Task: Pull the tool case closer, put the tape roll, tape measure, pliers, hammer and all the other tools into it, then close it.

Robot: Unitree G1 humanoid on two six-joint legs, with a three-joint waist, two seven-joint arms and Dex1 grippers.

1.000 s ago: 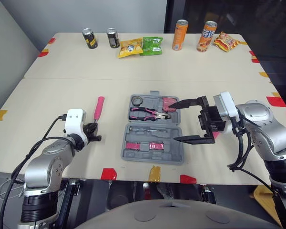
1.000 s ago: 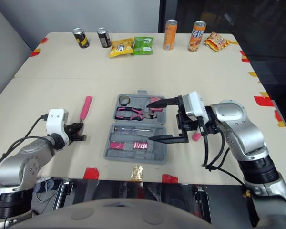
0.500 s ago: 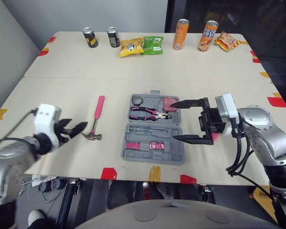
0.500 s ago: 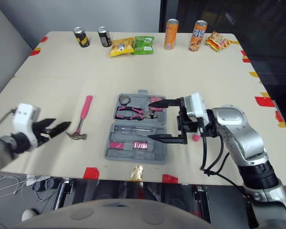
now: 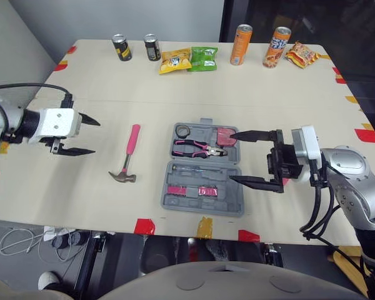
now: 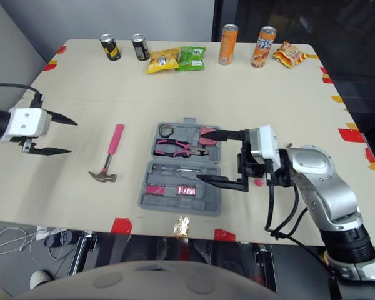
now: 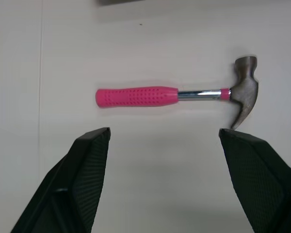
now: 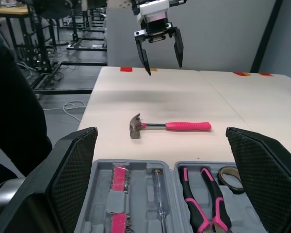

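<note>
The left tool (image 5: 95, 137) hangs wide open over the counter (image 5: 237, 87). The hammer (image 7: 177, 93) lies flat just ahead of its tips, untouched, running lengthwise from one side of the gap to the other. It looks stiff and head-heavy, with a dull steel claw head, a bright neck and a pink dimpled grip. I would take it across the grip near the neck, so the head cannot tip it; that probably needs a wrist turn. Beyond the hammer sits the open grey case (image 5: 203, 206), where the right tool (image 5: 232, 156) hovers, equally wide.

Cans (image 5: 241, 45) and snack bags (image 5: 175, 60) at far edge of table (image 5: 237, 94)
</note>
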